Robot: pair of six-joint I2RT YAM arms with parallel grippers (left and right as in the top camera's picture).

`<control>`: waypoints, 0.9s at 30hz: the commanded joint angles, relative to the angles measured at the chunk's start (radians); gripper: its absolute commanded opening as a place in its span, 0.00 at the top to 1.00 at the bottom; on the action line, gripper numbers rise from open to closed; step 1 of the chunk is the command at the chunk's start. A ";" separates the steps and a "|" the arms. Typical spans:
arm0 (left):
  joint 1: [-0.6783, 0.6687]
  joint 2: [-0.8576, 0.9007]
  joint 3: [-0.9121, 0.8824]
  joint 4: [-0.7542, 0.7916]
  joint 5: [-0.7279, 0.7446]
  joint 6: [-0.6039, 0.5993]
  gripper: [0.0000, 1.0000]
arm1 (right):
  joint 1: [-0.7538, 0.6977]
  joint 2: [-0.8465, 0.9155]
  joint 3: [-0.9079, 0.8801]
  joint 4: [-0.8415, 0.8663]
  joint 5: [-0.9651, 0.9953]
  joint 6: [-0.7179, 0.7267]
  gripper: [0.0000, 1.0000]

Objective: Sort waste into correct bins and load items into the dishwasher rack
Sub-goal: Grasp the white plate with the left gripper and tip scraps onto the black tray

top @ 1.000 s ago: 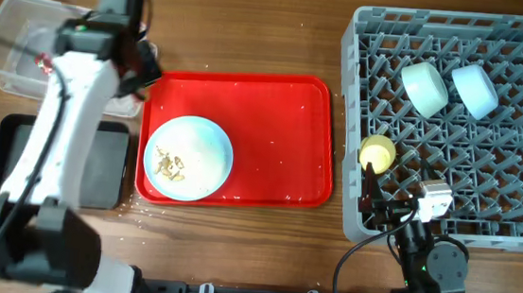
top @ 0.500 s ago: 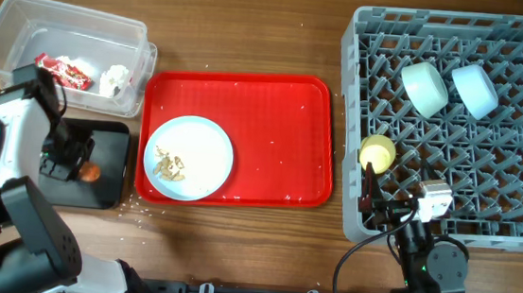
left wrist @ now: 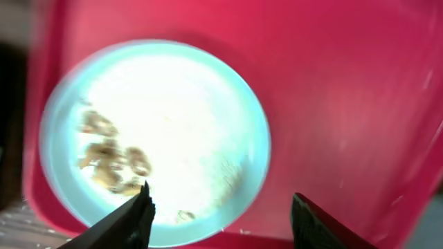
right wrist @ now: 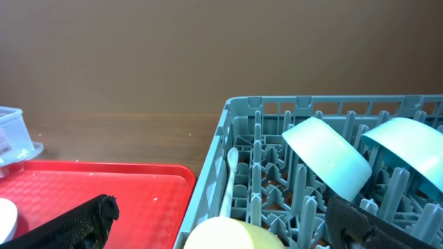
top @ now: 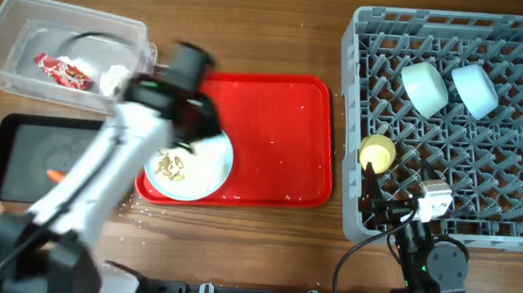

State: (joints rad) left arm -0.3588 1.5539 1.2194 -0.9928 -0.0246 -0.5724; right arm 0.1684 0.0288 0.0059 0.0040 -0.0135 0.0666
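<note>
Already we count most of the work done. In the clear tub [top: 10, 34], at the far left corner of the surface [top: 280, 44], lie the red-and-white wrapper [top: 59, 69] and the white tissue [top: 113, 79]. The black tray [top: 24, 145] by the left edge holds an orange speck that we take for the carrot piece [top: 53, 175], though the arm's blur there leaves us unsure.

In the dishwasher rack [top: 519, 243], along the right edge, sit the pale green bowl [top: 425, 88], the light blue bowl [top: 475, 89] and the yellow-green cup [top: 377, 154]. The right wrist view also shows the white spoon [right wrist: 230, 173] upright among the pegs by the rack's left wall.

What remains, as we judge it, is the light blue plate [left wrist: 173, 131]. It lies on the red serving tray [top: 281, 139] in the middle of the surface, with the beige crumbs [left wrist: 111, 155] on it. The crumbs must go to a bin and the plate then to the rack.

Our left pincer [left wrist: 220, 195] hangs over the plate, partly open and holding nothing. Our right pincer [right wrist: 220, 207] sits by the near edge at the rack, wide and likewise empty.
</note>
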 commanded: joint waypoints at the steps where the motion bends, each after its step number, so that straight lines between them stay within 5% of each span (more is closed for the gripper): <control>1: -0.208 0.151 -0.004 0.022 -0.223 0.045 0.37 | -0.005 0.000 0.000 0.003 0.013 0.013 0.00; 9: -0.280 0.367 -0.003 0.162 -0.257 0.041 0.81 | -0.005 0.000 0.000 0.003 0.013 0.013 0.00; 13: -0.285 0.401 -0.004 0.186 -0.257 0.042 0.92 | -0.005 0.000 0.000 0.003 0.013 0.013 0.00; 22: -0.285 0.458 -0.002 0.211 -0.270 0.042 0.96 | -0.005 0.000 0.000 0.003 0.013 0.013 0.00; 27: -0.285 0.381 0.039 0.061 -0.377 -0.019 0.96 | -0.005 0.000 0.000 0.003 0.013 0.013 0.00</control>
State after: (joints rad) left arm -0.6434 1.9564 1.2373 -0.8738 -0.3511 -0.5442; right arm 0.1684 0.0288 0.0059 0.0040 -0.0135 0.0666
